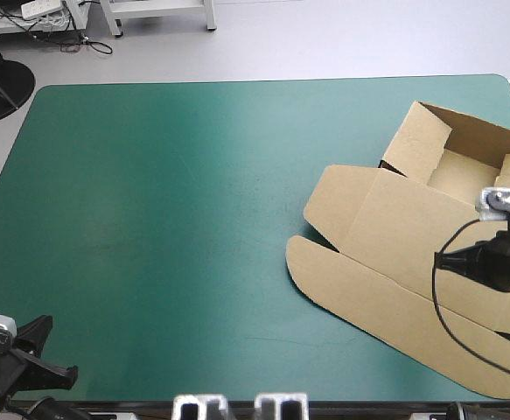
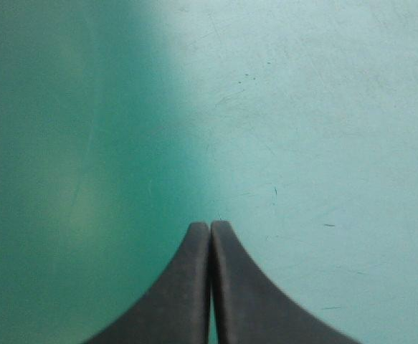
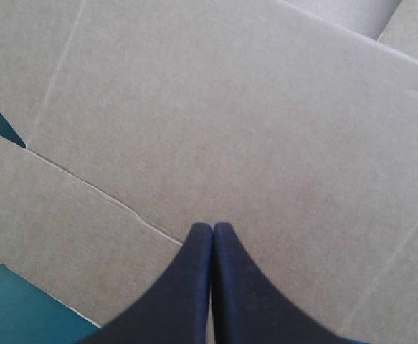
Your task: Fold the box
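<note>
- Two clenched, empty: left tool [image 2: 210, 228], right tool [image 3: 212, 229].
- Left: over bare teal-green desk [image 1: 193, 219], near corner, wide open room.
- Right: above flat panel of brown box [image 1: 386, 236], by desk's right edge.

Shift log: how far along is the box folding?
Done: the box has its far walls raised. In hand: the right gripper, fingers shut, sits over the flat middle panel; the left gripper is shut over bare teal-green cover. Left: the near flaps lie flat, unfolded.

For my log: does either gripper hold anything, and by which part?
Nothing held: left gripper shut over the teal-green cover; right gripper shut over the brown box.
</note>
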